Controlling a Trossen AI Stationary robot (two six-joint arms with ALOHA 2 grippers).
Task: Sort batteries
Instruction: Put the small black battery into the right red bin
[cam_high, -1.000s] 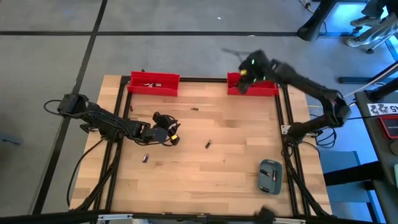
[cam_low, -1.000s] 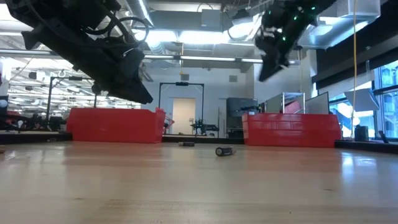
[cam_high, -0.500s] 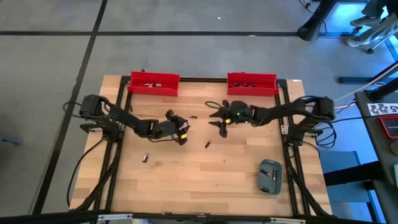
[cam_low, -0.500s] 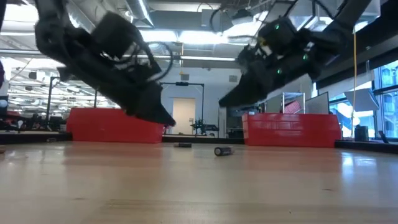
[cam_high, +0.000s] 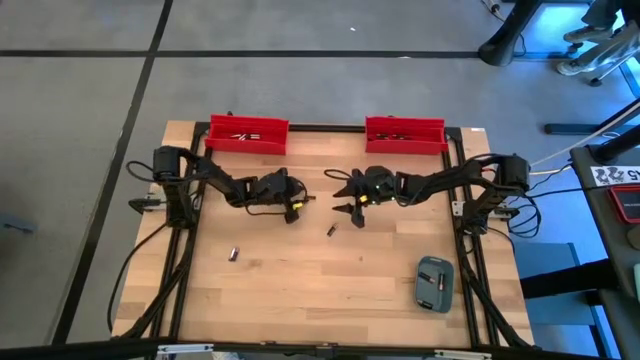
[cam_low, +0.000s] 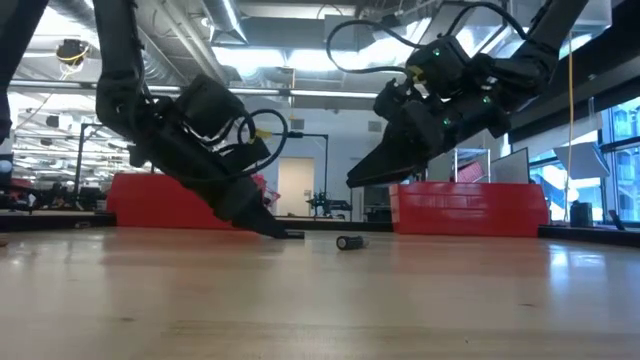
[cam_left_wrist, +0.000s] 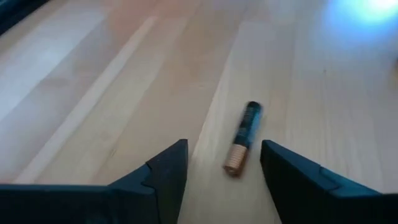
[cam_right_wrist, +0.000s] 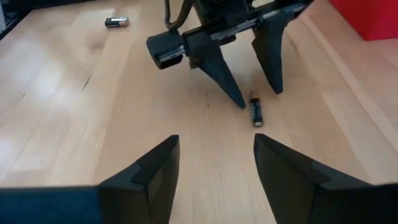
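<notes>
Currently we have three loose batteries on the worktop (cam_high: 300, 290). One battery (cam_high: 311, 199) lies just ahead of the left hand (cam_high: 297, 207), between the two hands; in the left wrist view this cell (cam_left_wrist: 243, 137) sits between the spread fingers (cam_left_wrist: 163, 174), copper-coloured end nearest the camera. A second battery (cam_high: 331, 231) lies just below the right hand (cam_high: 354, 198) in the high view. A third battery (cam_high: 233, 254) lies well apart, toward the front left.

Both hands stand open and grip nothing. The right wrist view shows the left hand (cam_right_wrist: 249, 81) with its tips at the worktop, astride the first cell (cam_right_wrist: 255, 112).

We judge each cell to be light, rigid and smooth. A round body will roll across the wood if nudged from the side, and it can squirt out of a pinch placed near an end. We recommend closing across the middle of the barrel, fingers square to its long axis, with the tips low enough to catch the widest part.

The worktop is pale, flat wood planking with a dark frame. Two red bins (cam_high: 248, 135) (cam_high: 404, 134) stand along the far edge, and a grey-blue case (cam_high: 434, 283) rests at the front right corner. The low view shows a large lit hall beyond the worktop, with ceiling ducts and other equipment.
</notes>
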